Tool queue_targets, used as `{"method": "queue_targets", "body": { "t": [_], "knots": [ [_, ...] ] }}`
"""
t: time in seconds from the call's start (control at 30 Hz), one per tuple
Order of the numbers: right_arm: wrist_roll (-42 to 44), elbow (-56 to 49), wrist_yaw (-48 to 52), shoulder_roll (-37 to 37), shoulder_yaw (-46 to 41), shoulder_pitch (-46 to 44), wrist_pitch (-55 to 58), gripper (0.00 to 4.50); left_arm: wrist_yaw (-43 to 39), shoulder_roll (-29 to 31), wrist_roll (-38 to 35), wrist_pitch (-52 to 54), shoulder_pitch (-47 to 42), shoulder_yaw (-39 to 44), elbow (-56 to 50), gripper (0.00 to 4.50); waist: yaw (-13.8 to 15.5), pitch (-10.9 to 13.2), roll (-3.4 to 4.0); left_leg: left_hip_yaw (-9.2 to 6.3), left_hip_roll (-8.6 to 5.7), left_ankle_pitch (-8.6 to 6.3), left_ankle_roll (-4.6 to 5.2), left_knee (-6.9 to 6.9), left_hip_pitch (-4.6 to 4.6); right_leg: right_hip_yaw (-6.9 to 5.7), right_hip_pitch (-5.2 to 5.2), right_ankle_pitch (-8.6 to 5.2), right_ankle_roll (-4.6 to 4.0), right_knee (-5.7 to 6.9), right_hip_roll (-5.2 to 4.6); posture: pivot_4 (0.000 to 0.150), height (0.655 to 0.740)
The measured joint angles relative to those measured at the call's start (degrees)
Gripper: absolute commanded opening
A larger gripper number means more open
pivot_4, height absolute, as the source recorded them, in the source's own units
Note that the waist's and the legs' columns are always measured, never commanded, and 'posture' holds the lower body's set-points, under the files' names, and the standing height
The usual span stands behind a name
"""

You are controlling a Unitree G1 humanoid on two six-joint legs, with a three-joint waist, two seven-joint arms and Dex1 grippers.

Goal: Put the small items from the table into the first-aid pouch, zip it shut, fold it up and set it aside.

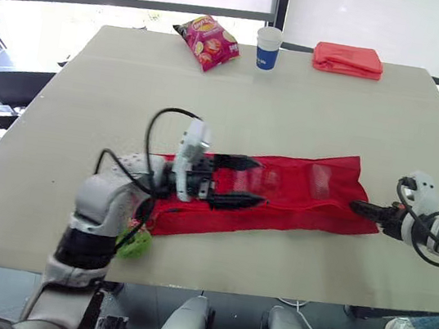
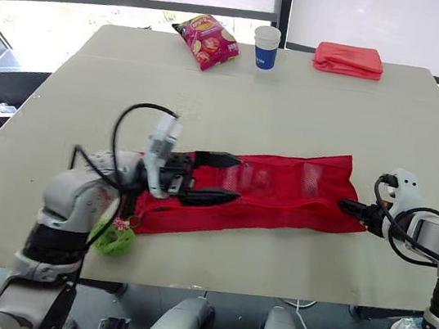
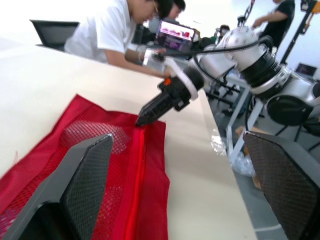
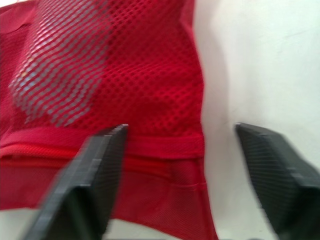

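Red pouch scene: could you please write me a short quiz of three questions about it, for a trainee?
1. True or false: the left end effector is open over the red pouch.
2. What stands between the snack bag and the folded red cloth? A) cup B) bottle C) bowl
3. Fill in: the right end effector is at the pouch's ___ end (robot's side).
Key: 1 true; 2 A; 3 right.
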Motion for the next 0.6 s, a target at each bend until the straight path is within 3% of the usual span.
{"method": "queue_targets", "body": {
  "t": [0.03, 0.17, 0.4, 0.6],
  "knots": [
    [0.2, 0.0, 0.4, 0.0, 0.0, 0.0, -0.2, 1.82, 0.0, 0.5, -0.5, 0.3, 0.5, 0.3, -0.6, 4.5, 0.0, 0.0, 0.0, 0.01, -0.01, 0.0, 0.0, 0.0, 0.0, 0.0, 0.0, 0.0, 0.0, 0.0, 0.0, 0.15, 0.74],
    [0.8, -0.6, 1.3, -0.6, -0.4, 0.9, -1.2, 0.12, 0.1, 2.2, -2.4, 0.9, 2.5, 0.5, -1.5, 4.5, 0.1, 0.0, 0.0, 0.04, -0.02, 0.0, 0.0, 0.0, 0.0, -0.03, 0.0, 0.0, 0.0, 0.0, 0.01, 0.15, 0.74],
    [-0.3, -3.9, 0.4, -3.5, -1.4, 4.9, -3.4, 0.12, 2.6, 1.7, -3.5, 0.9, 0.6, -0.4, -2.3, 4.5, 0.3, 0.0, 0.0, 0.07, -0.05, 0.0, 0.0, 0.0, -0.02, -0.02, 0.01, 0.0, 0.0, -0.03, -0.02, 0.15, 0.74],
    [-7.6, -1.0, -1.6, -12.9, -5.2, 11.6, -10.0, 0.12, 2.6, 1.7, -4.1, 0.9, -0.2, -1.7, -2.2, 4.5, 0.8, 0.0, 0.02, 0.22, -0.09, 0.0, 0.0, 0.01, -0.08, -0.09, 0.03, 0.0, 0.0, -0.11, -0.06, 0.15, 0.74]
  ]
}}
